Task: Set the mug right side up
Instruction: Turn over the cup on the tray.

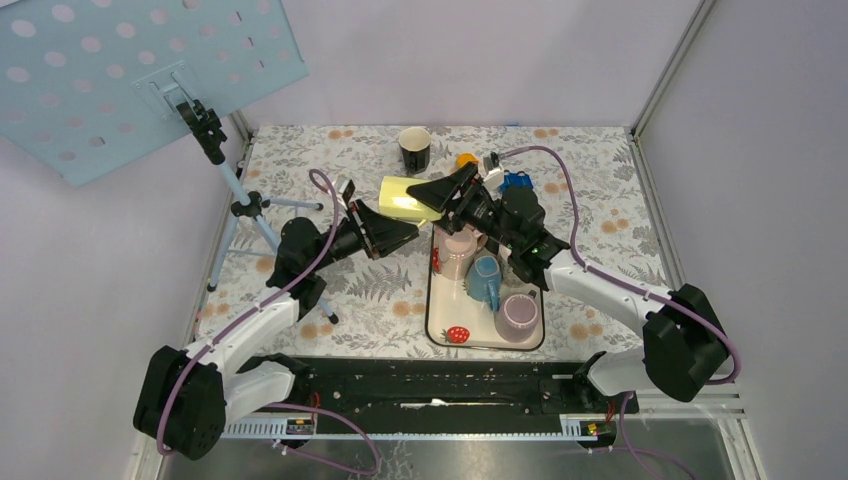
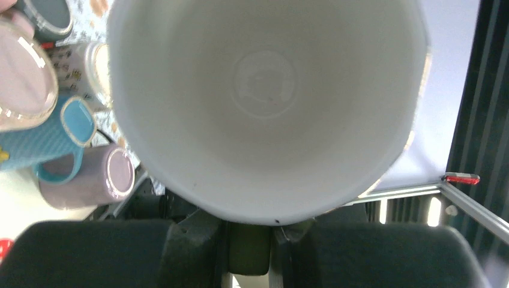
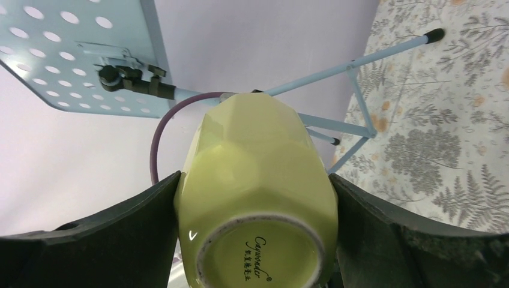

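Here, I hold the yellow-green mug (image 1: 408, 198) on its side over the floral table (image 1: 330, 165), just left of the tray (image 1: 429, 300). My right gripper (image 3: 255, 180) clamps its body near the base, and my left gripper (image 2: 249, 240) is pinched shut on its handle.

The pale yellow-green faceted ceramic mug (image 1: 408, 198) is held on its side just above the centre of the top view, apparently lifted off the bench (image 1: 380, 300). Its mouth faces the left of that view and shows a plain white glazed inside. Its base, ringed and printed with dark script lettering, faces right. The right claw (image 3: 255, 192) presses on opposite walls, and the left claw (image 2: 249, 246) pinches the handle.
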